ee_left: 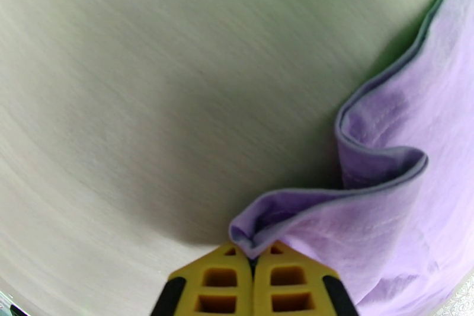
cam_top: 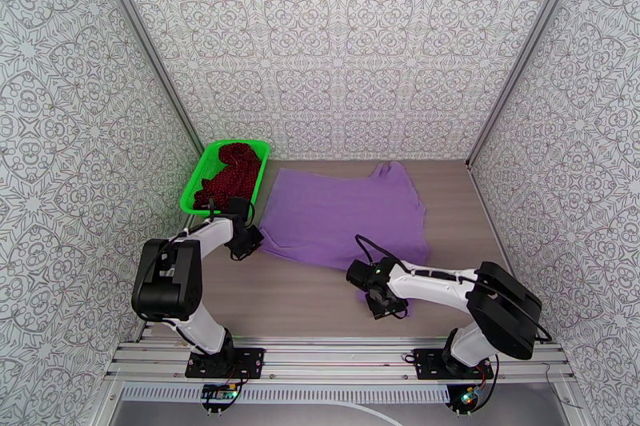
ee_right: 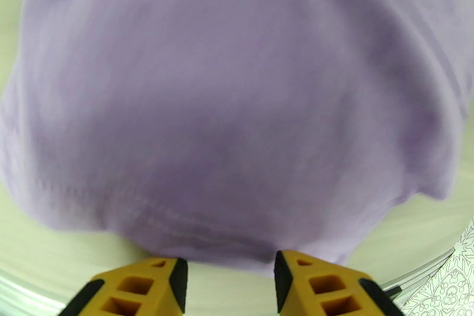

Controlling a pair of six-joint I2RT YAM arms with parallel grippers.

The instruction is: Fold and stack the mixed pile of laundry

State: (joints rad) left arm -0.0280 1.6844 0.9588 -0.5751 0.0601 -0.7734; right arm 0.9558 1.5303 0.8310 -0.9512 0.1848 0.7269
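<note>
Top external: one T-shirt (cam_top: 344, 216) (one basket (cam_top: 195, 181))

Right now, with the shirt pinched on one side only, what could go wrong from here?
1. The left jaws are shut on just a small corner fold of the T-shirt; a firm pull could slip it free.
2. The right jaws stand open at the hem, not closed on it; lifting now would probably drag the shirt askew and bunch it.
</note>
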